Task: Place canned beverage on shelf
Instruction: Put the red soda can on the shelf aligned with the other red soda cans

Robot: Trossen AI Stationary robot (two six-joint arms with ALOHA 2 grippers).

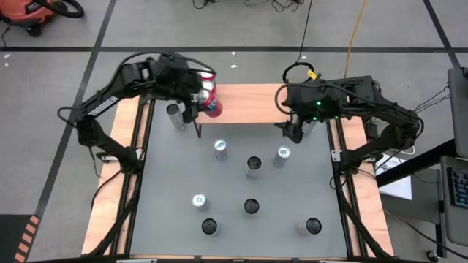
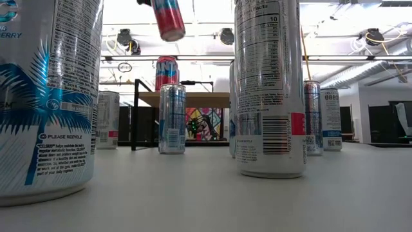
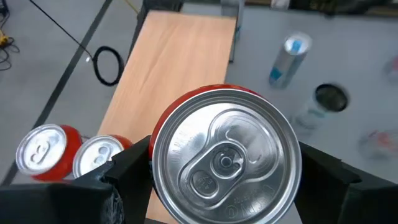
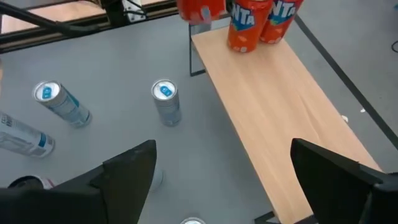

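Two red cans (image 4: 258, 23) are already standing at the shelf's (image 1: 248, 104) far left end. The left gripper (image 3: 224, 165) is clamping a third red can (image 3: 225, 157) just above them, across its stiff, slippery sides. The right gripper (image 4: 221, 174), fingers apart, is waiting over the right end.

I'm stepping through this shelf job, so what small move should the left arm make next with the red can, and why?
Probably lower it straight down. The left gripper holds the red can in the air over the shelf, beside two red cans already standing there, with bare wood below it. The right gripper waits open nearby.
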